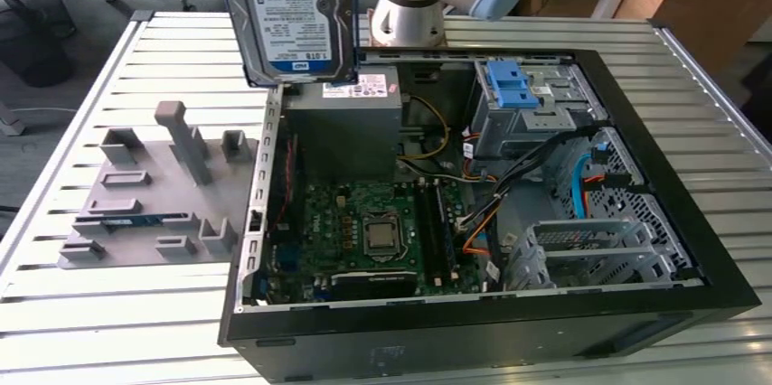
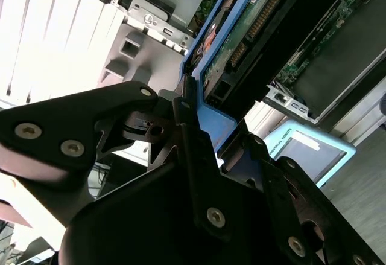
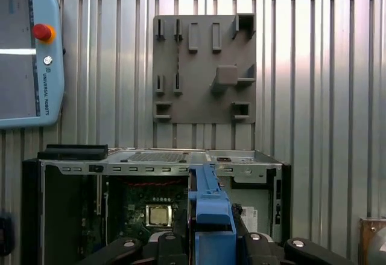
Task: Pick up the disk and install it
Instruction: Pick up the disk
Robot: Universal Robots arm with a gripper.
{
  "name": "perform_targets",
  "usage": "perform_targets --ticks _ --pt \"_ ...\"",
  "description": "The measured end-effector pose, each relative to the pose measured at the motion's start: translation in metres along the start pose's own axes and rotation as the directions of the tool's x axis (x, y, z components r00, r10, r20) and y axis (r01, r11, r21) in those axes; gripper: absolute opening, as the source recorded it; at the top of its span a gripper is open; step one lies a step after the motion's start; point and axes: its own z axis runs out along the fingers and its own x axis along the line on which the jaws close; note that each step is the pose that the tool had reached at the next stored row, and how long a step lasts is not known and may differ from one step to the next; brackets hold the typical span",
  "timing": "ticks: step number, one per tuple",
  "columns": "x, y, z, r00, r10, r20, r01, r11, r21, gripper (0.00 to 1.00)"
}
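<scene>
Clamping the disk (image 1: pixel 296 14) by its blue carrier frame (image 3: pixel 212 213), the gripper (image 2: pixel 199 120) holds it upright above the edge of the open computer case (image 1: pixel 693 222). Judged rigid, fairly heavy and shock-sensitive. The frame edges are the proper hold, not the exposed circuit board (image 2: pixel 241 41).

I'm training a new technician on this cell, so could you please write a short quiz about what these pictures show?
1. True or false: the disk is already seated inside the computer case.
2. The grey parts plate lies: A) on the table, to the exterior view's left of the case; B) inside the case; C) on top of the disk.
3. Fill in: the end effector is shut on the ____.
Key: 1 false, it is held in the air above the case's edge; 2 A; 3 disk.
</scene>
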Motion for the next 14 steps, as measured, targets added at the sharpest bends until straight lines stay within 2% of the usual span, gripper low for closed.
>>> perform_targets --ticks 7,14 --pt "0.0014 -0.0154 0.0 1.0 0.0 -0.0001 0.0 1.0 -0.0023 0.36" --pt "0.0022 -0.0265 0.0 1.0 0.0 -0.0001 0.0 1.0 -0.0033 0.36"
